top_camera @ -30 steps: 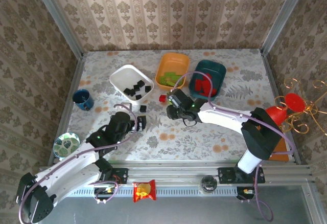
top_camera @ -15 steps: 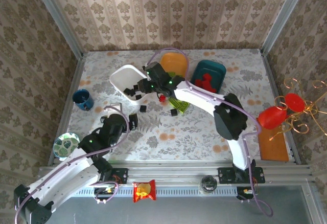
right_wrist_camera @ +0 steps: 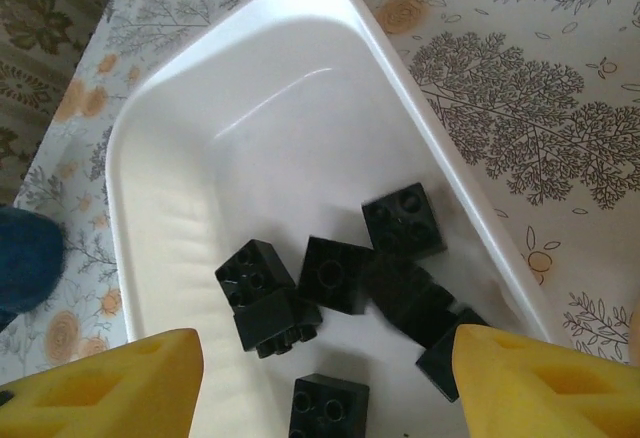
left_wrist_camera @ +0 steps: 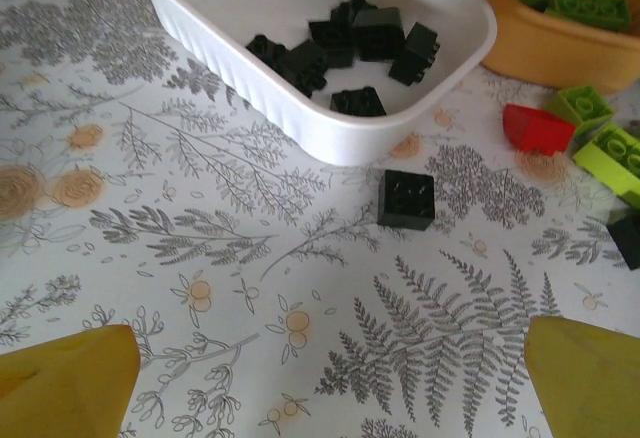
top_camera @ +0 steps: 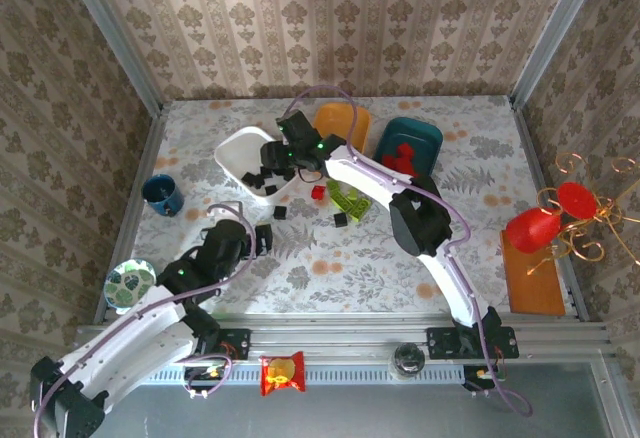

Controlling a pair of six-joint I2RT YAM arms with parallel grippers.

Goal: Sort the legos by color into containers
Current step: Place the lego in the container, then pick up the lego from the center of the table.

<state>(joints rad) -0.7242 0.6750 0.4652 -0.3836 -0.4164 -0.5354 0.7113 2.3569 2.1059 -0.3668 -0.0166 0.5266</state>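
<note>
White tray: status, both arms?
Right gripper open, empty, above white tray holding black bricks. Left gripper open; loose black brick ahead, beside tray. Nothing in its way.

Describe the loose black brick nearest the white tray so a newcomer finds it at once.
Find the white tray. Just outside its near wall, on the flowered cloth, lies one square black brick, studs up. Unlike the black bricks inside the tray it sits alone, left of the red brick and green bricks.

Top: from high above the tabletop's (top_camera: 330,258) near edge, looking down. Left wrist: low, facing the far edge. Right wrist: close overhead, looking down. Shared by all three: white tray (top_camera: 240,153).
</note>
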